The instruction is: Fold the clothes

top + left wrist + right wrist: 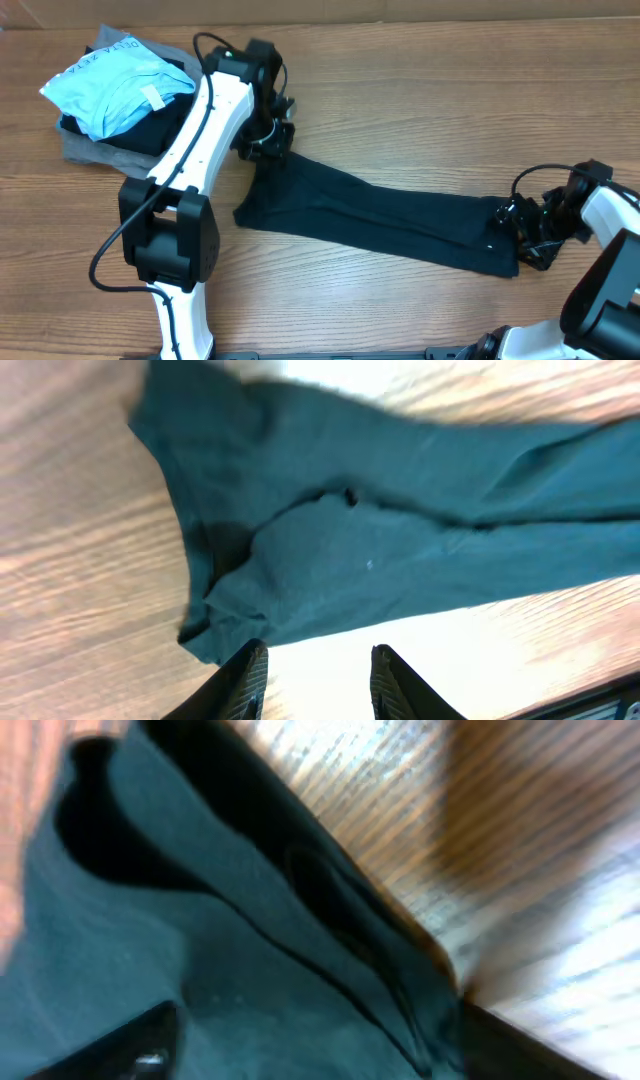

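Wooden table (400, 100) holds one black T-shirt (380, 215) and two released pincers: left pincer (318, 655), right pincer (320, 1015).

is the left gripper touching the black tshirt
Cannot tell. In the left wrist view the left gripper has open jaws over bare table, and the black T-shirt edge shows right by one fingertip, with neither contact nor a gap to be made out; overhead, the gripper hides it.

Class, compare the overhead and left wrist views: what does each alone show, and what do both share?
Overhead only: the light blue garment piled on a grey garment, and the right gripper. Left wrist only: a close view of the left gripper, fingertips apart, holding nothing. Both: the black soft-fabric T-shirt stretched out on the wooden table.
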Controlling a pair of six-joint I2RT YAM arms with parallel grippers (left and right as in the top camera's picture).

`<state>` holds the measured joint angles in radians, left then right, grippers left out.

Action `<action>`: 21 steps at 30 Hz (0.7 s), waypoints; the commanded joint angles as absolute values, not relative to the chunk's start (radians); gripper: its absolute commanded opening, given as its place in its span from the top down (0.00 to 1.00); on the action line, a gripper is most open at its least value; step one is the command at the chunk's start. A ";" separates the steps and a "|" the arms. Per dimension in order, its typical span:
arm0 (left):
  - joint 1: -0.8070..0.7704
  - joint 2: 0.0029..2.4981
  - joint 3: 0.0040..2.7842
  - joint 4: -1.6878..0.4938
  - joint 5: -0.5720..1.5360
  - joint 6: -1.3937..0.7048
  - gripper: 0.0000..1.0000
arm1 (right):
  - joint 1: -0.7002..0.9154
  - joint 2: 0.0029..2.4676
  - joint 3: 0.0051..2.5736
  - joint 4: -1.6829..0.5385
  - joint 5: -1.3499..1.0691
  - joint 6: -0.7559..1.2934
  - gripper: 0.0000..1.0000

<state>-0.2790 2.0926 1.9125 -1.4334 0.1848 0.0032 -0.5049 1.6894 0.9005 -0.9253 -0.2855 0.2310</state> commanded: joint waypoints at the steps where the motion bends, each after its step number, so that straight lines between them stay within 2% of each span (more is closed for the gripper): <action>1: -0.273 2.064 1.962 -1.441 0.206 0.027 0.63 | -0.508 1.696 0.850 -0.899 -0.345 0.207 0.49; 4: -0.273 2.064 1.963 -1.441 0.192 0.046 0.63 | -0.508 1.692 0.855 -0.901 -0.346 0.207 0.87; 5: -0.273 2.064 1.963 -1.441 0.182 0.049 0.63 | -0.509 1.689 0.860 -0.907 -0.346 0.207 0.94; 21: -0.215 2.064 1.963 -1.489 0.142 0.049 0.69 | -0.476 1.467 1.087 -1.146 -0.264 0.210 0.96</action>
<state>-0.2405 2.0899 1.9438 -1.4837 0.1520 0.0296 -0.5041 1.5135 1.0649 -1.1324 -0.2848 0.2131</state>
